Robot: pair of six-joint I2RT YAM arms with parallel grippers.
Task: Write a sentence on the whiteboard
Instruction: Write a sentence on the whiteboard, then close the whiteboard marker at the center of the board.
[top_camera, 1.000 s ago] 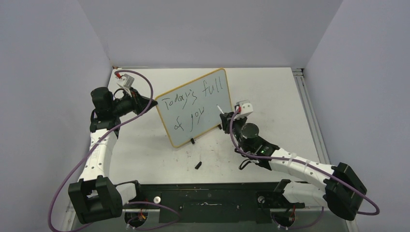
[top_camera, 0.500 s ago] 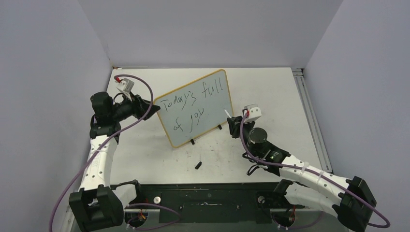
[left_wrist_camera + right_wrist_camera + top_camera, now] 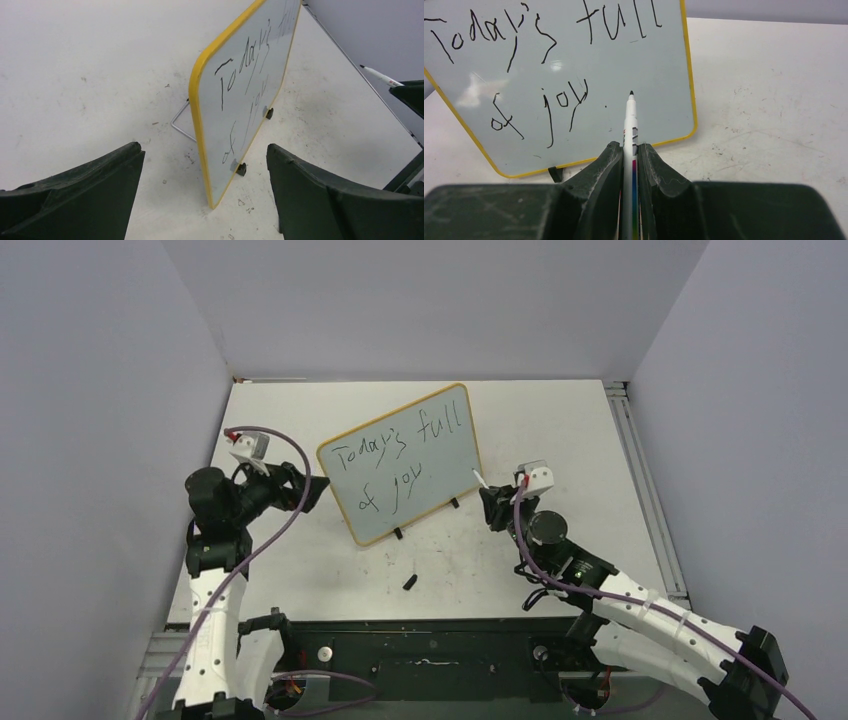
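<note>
The whiteboard (image 3: 400, 462) stands on its feet about mid-table (image 3: 560, 430), nearer the far edge. It leans back, and its long axis slants from near left to far right. The sentence (image 3: 395, 455), "Today's full of joy" in two lines, looks complete, so I judge the writing done.

The right gripper (image 3: 629, 150) is clenched on the marker (image 3: 630, 120), off the board's near right corner. The marker runs straight out from the fingers (image 3: 609, 165), its tip aimed at the face just right of "joy" but apart from it. The left gripper (image 3: 312, 492) is spread wide and empty beside the board's left edge, which lies straight ahead of it, not touching.

What remains is likely putting the marker away. A small black piece (image 3: 409, 582) — perhaps its cap — lies toward the table's near edge in front of the board, roughly between the arms and slightly nearer the right one.
</note>
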